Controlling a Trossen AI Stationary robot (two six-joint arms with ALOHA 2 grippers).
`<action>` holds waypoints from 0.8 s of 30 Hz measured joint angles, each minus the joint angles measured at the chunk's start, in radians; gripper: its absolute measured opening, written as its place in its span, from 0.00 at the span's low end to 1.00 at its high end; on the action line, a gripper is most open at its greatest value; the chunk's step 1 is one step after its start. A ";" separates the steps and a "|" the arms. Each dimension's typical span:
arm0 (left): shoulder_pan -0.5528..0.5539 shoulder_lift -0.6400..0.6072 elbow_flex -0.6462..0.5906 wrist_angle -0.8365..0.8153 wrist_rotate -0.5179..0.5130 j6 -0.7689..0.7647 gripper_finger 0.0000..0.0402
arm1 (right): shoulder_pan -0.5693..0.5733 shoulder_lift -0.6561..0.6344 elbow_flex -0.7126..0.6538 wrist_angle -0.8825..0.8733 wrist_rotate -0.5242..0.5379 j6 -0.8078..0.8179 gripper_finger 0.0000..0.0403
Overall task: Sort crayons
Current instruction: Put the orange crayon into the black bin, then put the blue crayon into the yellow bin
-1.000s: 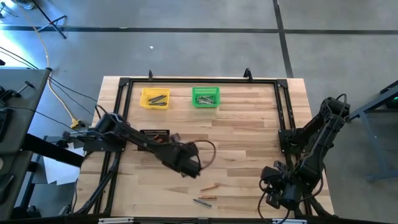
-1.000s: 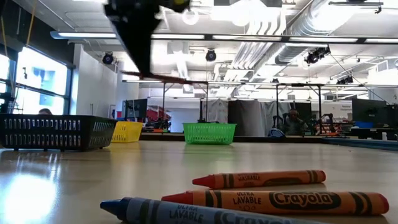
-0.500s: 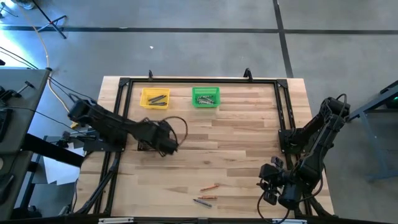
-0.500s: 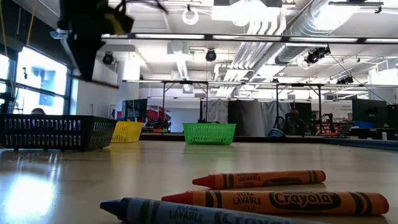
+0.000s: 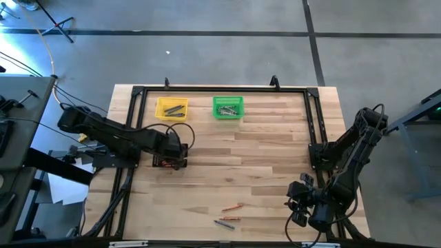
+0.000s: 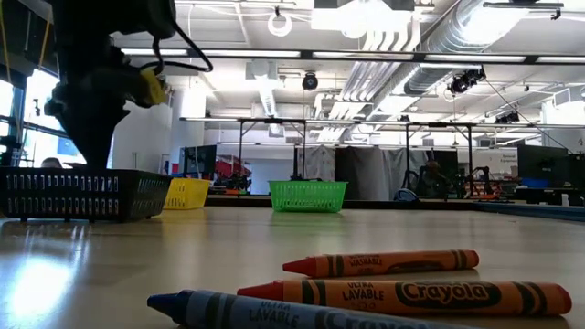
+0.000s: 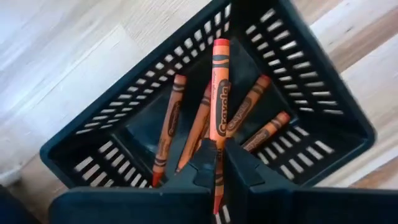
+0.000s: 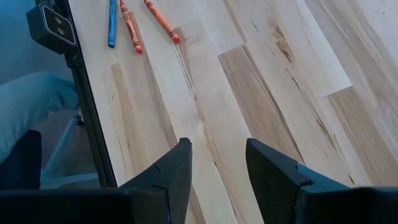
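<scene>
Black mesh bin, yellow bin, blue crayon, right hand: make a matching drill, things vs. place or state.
Things:
1. black mesh bin
2. yellow bin
3. blue crayon
4. right hand

Place or state:
A. lying loose on the table
B. open, holding nothing
C. left hand above it, shut on an orange crayon
D. beside the green bin

Pairs: 1-C, 2-D, 3-A, 4-B

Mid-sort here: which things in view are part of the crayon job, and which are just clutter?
Job:
- orange crayon in left hand
- black bin
- yellow bin
- green bin
- three loose crayons
- open right hand, waiting

Clutter:
- small camera at the table edge
</scene>
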 joint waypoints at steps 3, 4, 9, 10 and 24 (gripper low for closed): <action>-0.001 0.005 -0.005 0.016 -0.001 -0.004 0.03 | 0.000 0.000 0.000 0.000 0.001 0.000 0.36; -0.001 0.004 -0.004 0.018 -0.005 -0.005 0.04 | 0.000 0.000 0.000 0.000 0.001 0.000 0.36; -0.001 0.004 -0.004 0.020 -0.015 -0.013 0.11 | 0.000 0.000 0.000 0.000 0.001 0.000 0.36; -0.001 0.004 -0.004 0.020 -0.015 -0.016 0.12 | 0.000 0.000 0.000 0.000 0.001 0.000 0.36; -0.006 0.003 0.155 0.187 -0.001 0.142 0.25 | 0.000 0.000 0.000 0.000 0.005 -0.026 0.36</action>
